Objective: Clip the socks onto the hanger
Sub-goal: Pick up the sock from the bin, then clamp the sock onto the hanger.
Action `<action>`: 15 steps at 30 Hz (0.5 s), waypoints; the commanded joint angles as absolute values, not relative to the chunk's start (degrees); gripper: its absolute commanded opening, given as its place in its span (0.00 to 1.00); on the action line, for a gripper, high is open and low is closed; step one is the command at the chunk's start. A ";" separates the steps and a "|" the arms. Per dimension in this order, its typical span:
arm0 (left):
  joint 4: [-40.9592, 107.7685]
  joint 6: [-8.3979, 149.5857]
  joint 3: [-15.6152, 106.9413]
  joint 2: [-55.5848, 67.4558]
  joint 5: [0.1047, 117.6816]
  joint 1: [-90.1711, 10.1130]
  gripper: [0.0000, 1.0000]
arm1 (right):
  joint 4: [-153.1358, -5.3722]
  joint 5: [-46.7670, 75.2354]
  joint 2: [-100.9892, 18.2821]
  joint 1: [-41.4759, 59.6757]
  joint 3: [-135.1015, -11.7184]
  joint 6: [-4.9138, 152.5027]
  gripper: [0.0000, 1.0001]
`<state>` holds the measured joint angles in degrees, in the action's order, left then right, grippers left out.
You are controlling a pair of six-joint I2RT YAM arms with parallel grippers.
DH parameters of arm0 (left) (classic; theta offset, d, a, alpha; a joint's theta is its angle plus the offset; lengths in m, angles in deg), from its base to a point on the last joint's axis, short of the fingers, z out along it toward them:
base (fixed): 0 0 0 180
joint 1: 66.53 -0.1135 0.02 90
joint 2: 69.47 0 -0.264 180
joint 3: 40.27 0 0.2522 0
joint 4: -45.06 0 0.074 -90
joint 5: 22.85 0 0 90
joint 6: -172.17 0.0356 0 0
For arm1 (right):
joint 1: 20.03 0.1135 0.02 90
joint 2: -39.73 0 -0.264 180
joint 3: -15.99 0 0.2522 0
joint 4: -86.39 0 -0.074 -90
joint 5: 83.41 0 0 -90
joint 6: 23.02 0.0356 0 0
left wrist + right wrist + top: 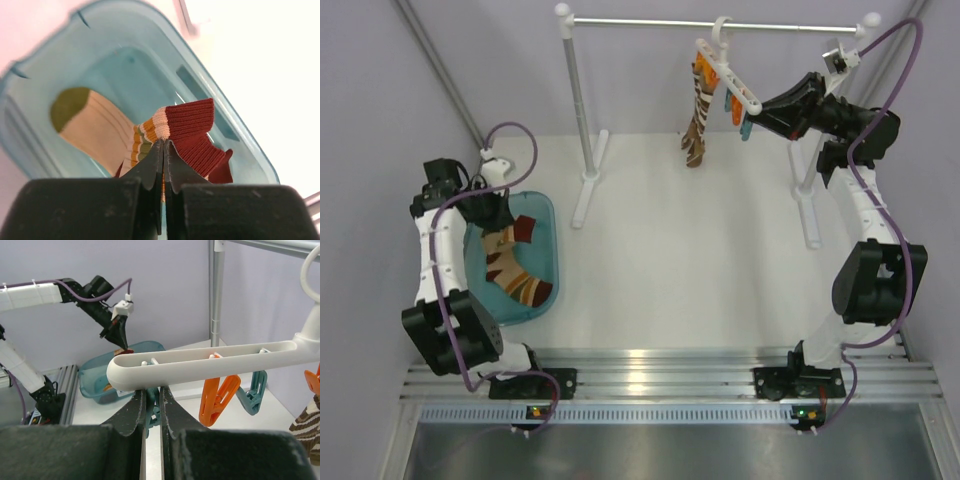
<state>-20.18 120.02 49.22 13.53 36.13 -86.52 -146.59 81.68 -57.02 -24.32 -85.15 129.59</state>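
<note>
My left gripper (164, 144) is shut on the striped band of a tan sock (192, 125), just by its maroon cuff, over the blue bin (235, 135). Seen from above, this gripper (510, 224) sits over the bin (551, 215), where another striped sock (525, 285) lies. The white hanger (728, 75) hangs from the rail, with a brown and white sock (698, 125) clipped at its far end. My right gripper (153, 390) is shut on a teal clip (153, 409) under the hanger's near end (210, 367). An orange clip (217, 397) and another teal clip (252, 395) dangle beside it.
The metal rail (720, 24) rests on two white posts (582, 120) with feet on the table. The right post (808, 175) stands just behind my right arm. The bin is at the left edge, beside the left arm.
</note>
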 commanded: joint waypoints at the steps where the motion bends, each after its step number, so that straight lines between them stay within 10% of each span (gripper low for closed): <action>1: -22.84 114.80 54.68 10.43 32.01 -87.62 0.00 | -148.23 80.16 -54.23 -24.77 -85.31 128.15 0.00; 15: 17.11 65.18 61.57 6.47 10.20 -80.43 0.00 | -148.05 77.79 -54.14 -24.07 -84.79 128.06 0.00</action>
